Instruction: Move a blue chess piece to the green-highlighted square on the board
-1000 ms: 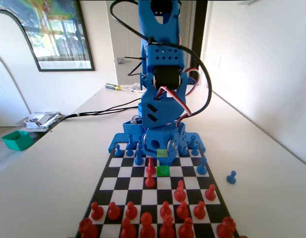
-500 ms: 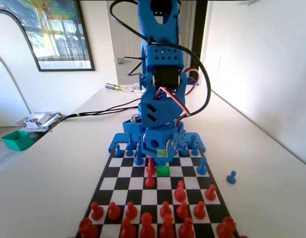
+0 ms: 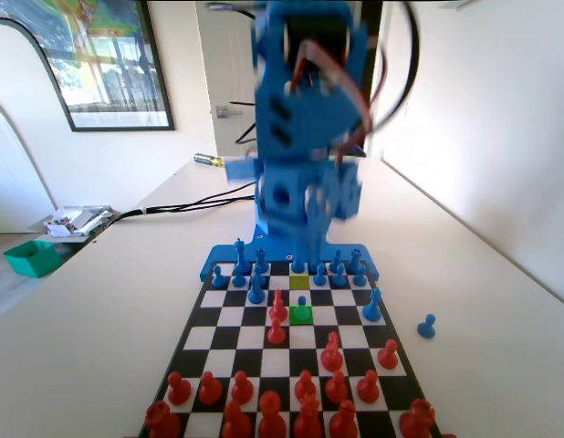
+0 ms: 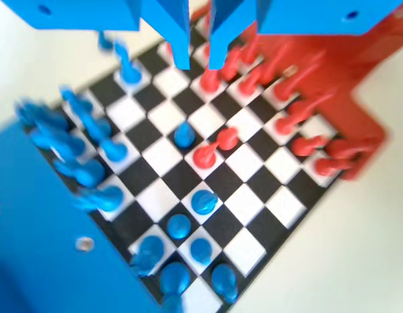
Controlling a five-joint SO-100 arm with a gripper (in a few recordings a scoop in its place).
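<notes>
A blue chess piece (image 3: 302,305), a small pawn with a ball head, stands upright on the green-highlighted square (image 3: 301,317) of the board (image 3: 229,316). In the wrist view this pawn (image 4: 184,135) stands alone on the board (image 4: 247,245), just beside two red pieces (image 4: 205,155). My gripper (image 3: 308,239) hangs blurred well above the blue back rows. From the wrist, the gripper (image 4: 199,60) is open with a narrow gap, nothing between the jaws, high above the pawn.
A yellow-green square (image 3: 299,282) lies two squares behind the green one. Two red pieces (image 3: 277,307) stand left of the pawn. Blue pieces (image 3: 255,271) line the far rows, red ones (image 3: 305,388) the near rows. One blue pawn (image 3: 427,326) stands off the board at right.
The arm has risen fast from the green square and is blurred. The blue pawn, hidden under the gripper before, now stands free on the green square.
</notes>
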